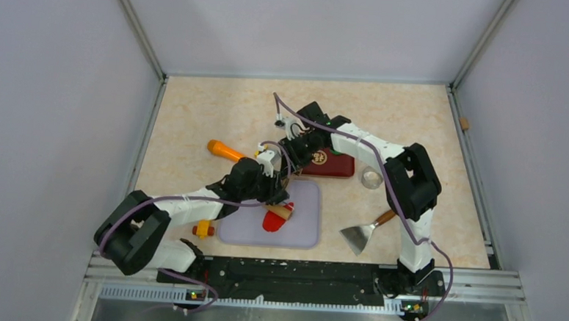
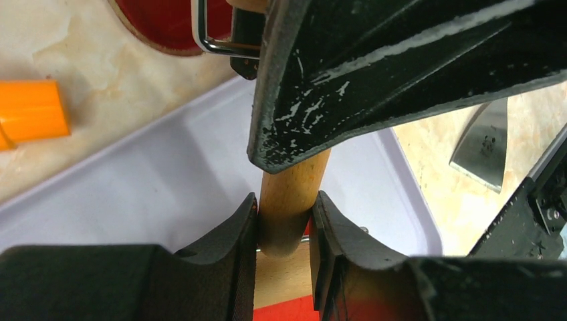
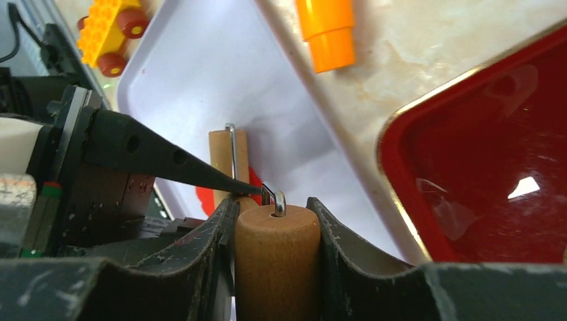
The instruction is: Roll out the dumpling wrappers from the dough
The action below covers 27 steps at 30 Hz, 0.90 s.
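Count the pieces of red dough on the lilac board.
1: the dough, a flattened red patch near the middle of the lilac board, partly under the wooden roller. More may be hidden from view.

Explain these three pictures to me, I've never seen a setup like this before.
These are two white-and-black robot arms bolted to a table edge. The wide picture looks down from above; the two close-ups come from a camera on each wrist. The left arm and right arm both have their jaws closed on one small wooden roller, over a patch of soft red dough on a lilac board. Around it lie an orange cylinder, a red gold-rimmed tin, a metal scraper, a clear ring and a yellow toy car.
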Each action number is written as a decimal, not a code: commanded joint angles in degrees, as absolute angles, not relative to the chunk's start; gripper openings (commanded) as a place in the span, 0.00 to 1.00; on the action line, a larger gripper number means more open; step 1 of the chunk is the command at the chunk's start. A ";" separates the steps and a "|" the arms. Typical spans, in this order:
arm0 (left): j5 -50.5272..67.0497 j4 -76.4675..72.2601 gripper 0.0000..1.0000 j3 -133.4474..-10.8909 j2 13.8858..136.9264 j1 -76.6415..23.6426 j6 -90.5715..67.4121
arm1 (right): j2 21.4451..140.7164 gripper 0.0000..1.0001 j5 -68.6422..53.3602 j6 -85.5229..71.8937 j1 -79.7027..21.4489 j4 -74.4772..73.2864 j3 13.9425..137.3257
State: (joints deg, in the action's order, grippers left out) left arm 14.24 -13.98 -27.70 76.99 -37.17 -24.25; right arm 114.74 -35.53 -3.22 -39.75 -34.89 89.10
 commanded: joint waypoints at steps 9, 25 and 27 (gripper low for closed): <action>12.17 -18.97 0.00 -32.44 87.21 -36.72 -23.36 | 114.96 0.00 -27.35 3.37 -40.83 -37.44 92.27; 18.22 -7.39 0.00 -35.04 67.08 -37.27 -17.68 | 102.74 0.00 -41.73 4.48 -40.43 -40.88 89.63; 17.48 -7.58 0.00 -34.29 67.51 -37.48 -18.64 | 103.07 0.00 -42.38 4.82 -40.43 -39.45 87.91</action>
State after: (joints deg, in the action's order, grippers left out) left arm 18.63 -5.63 -35.44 67.66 -37.65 -16.25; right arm 103.50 -38.65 2.85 -39.66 -39.38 91.48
